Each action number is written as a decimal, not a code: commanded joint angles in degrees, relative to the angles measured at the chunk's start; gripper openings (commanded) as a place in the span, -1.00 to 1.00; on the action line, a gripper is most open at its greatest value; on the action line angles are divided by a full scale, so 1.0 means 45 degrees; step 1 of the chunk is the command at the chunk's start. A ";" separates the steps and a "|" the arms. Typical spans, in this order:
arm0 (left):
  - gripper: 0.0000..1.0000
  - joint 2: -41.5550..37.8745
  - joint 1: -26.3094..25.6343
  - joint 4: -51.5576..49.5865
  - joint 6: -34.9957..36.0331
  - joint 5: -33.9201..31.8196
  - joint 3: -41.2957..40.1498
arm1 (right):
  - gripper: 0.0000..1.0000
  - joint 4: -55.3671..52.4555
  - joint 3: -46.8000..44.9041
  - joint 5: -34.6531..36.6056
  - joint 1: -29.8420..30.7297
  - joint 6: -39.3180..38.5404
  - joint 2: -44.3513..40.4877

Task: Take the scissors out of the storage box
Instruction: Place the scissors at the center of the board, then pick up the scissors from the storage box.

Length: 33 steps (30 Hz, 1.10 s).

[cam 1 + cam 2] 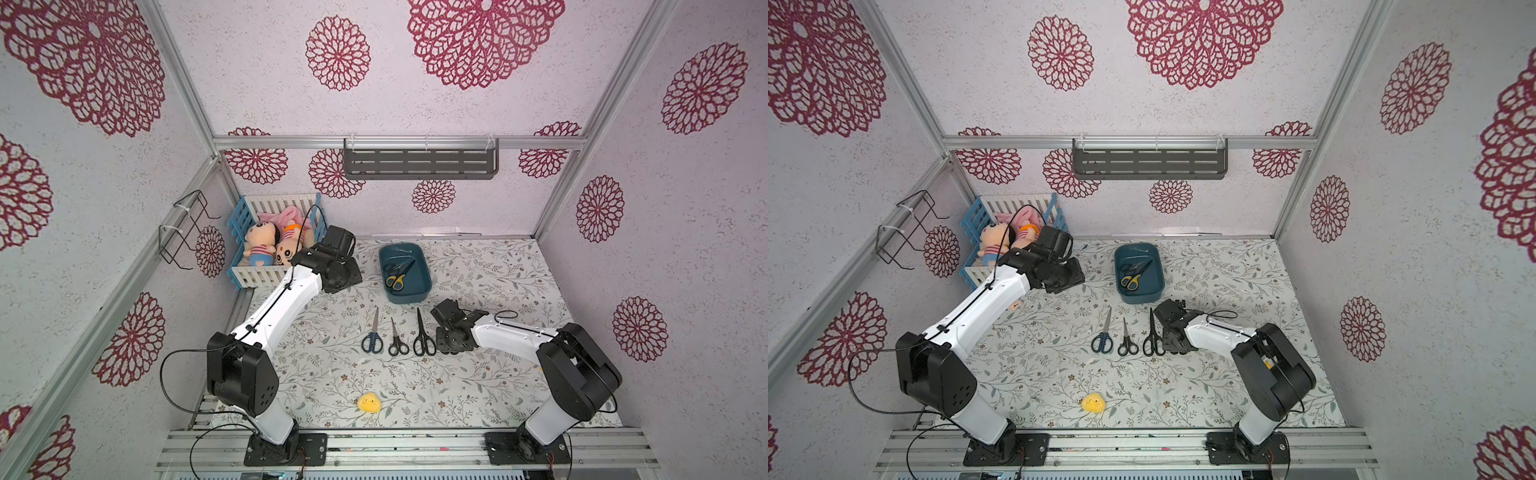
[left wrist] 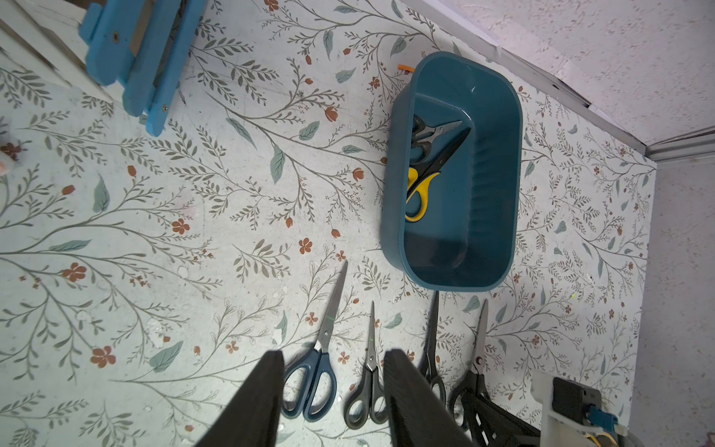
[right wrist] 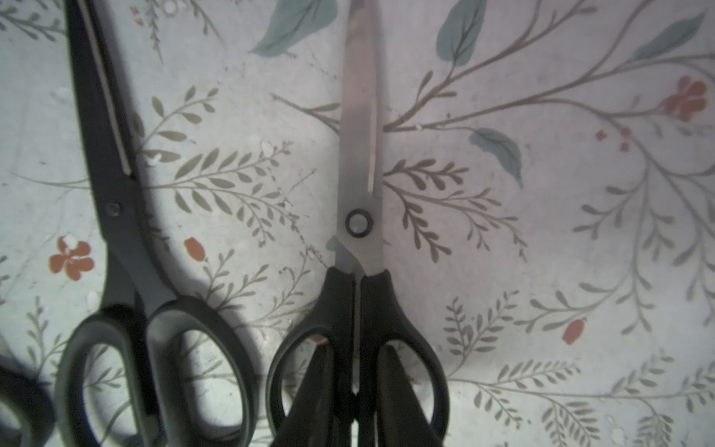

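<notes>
Right, the storage box (image 2: 497, 174) holds yellow-handled scissors (image 2: 427, 185) and a black pair (image 2: 445, 129), overlapping. Nearer, on the surface (image 1: 478, 374): blue scissors (image 1: 373, 328), small black scissors (image 1: 395, 336), long black scissors (image 1: 421, 330), and rightmost a fourth pair (image 3: 360, 154) lying flat, right jaws seemingly pinched narrow on its handles. Left jaws half-spread, empty, left of the box.

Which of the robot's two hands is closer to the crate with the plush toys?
Left. The left gripper hangs just beside the crate, open and empty. The right gripper is well away across the table, clamped on black-handled scissors.
</notes>
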 commanded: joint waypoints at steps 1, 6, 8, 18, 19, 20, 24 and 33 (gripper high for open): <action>-0.13 -0.0159 -0.0060 -0.0175 0.0142 -0.0223 0.0358 | -0.73 0.0182 0.0083 0.0110 0.0014 0.0073 0.0206; -0.13 -0.0035 -0.0097 -0.0112 0.0103 -0.0125 0.0443 | -0.45 -0.0155 0.0311 0.0349 0.0014 0.0084 -0.0035; -0.13 0.0115 -0.0228 -0.0039 0.0136 -0.0146 0.0545 | -0.38 -0.0420 0.0593 0.0459 -0.0023 0.0050 -0.0236; -0.13 0.3214 -0.1075 0.0508 0.0880 0.0130 0.3903 | -0.01 -0.2341 0.3000 0.1113 -0.0146 -0.0331 -0.0961; -0.14 0.3622 -0.1102 0.0707 0.0903 0.0254 0.4224 | 0.00 -0.2387 0.3128 0.1173 -0.0195 -0.0292 -0.1090; -0.14 0.4293 -0.1174 0.0923 0.0909 0.0357 0.4579 | 0.01 -0.2396 0.3248 0.1229 -0.0245 -0.0250 -0.1224; -0.15 0.6451 -0.1407 0.1065 0.1095 0.0749 0.6349 | 0.02 -0.2481 0.3805 0.1050 -0.0376 -0.0017 -0.1344; -0.14 0.9312 -0.1706 0.1054 0.1293 0.0955 0.8542 | 0.02 -0.1990 0.4186 0.0039 -0.0279 0.0422 -0.1018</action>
